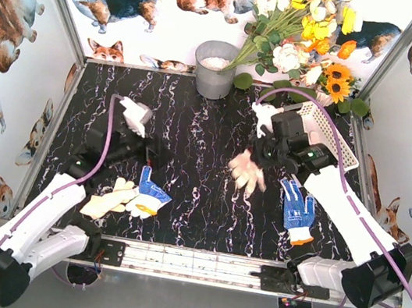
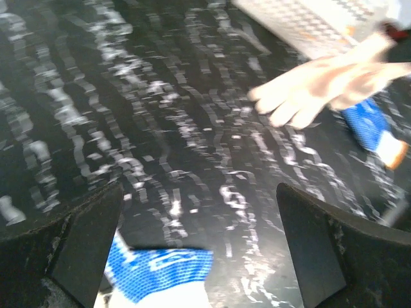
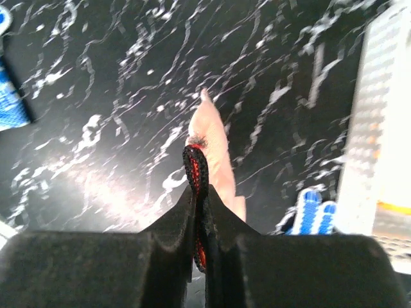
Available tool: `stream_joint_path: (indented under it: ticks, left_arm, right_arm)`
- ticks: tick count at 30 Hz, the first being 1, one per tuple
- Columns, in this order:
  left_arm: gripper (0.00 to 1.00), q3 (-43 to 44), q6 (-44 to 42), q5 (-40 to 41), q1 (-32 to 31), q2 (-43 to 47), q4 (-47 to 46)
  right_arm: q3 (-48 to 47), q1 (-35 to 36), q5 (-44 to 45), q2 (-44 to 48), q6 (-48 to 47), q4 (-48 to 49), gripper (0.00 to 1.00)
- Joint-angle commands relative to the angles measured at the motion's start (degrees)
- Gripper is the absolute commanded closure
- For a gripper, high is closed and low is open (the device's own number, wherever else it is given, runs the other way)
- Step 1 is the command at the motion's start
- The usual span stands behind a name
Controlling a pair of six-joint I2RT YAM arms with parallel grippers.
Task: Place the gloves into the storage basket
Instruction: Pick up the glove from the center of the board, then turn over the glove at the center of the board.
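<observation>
The storage basket (image 1: 334, 137) sits just behind the right gripper (image 1: 263, 154). The right wrist view shows that gripper's jaws pinched tight on the red-and-black cuff (image 3: 196, 168) of a dangling cream rubber glove (image 1: 248, 171). The left gripper (image 2: 205, 256) gapes wide above a blue-and-white dotted glove (image 2: 160, 273), and only the top view shows the yellow-and-white glove (image 1: 107, 199) beside it.

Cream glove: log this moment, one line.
right claw: shut on cream glove, hanging | left claw: open, empty | storage basket: cream glove not yet inside
</observation>
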State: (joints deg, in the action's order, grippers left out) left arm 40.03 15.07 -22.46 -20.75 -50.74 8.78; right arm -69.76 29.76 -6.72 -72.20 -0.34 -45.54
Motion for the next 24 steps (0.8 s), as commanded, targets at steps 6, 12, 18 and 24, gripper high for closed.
stream_joint_path:
  ticks: [6, 12, 18, 24]
  left_arm:
    - [0.00, -0.73, -2.77, 15.25, 5.63, 2.27, 4.72]
    - [0.00, -1.01, -2.68, 14.50, 5.64, 1.67, 4.77]
    - [0.00, -1.09, -2.51, 14.15, 5.64, 0.89, 4.80]
    - [0.00, -0.99, -2.14, 13.92, 5.64, -0.11, 5.89]
  right_arm:
    - [5.17, 4.67, 4.38, -5.10, -14.51, 17.34, 1.00]
    - [8.89, 13.03, -0.78, -12.10, -10.51, 18.50, 1.00]
    - [12.22, 18.82, -2.67, -14.74, -3.53, 17.21, 1.00]
    - [15.49, 20.33, -3.03, -10.81, 5.25, 14.72, 0.80]
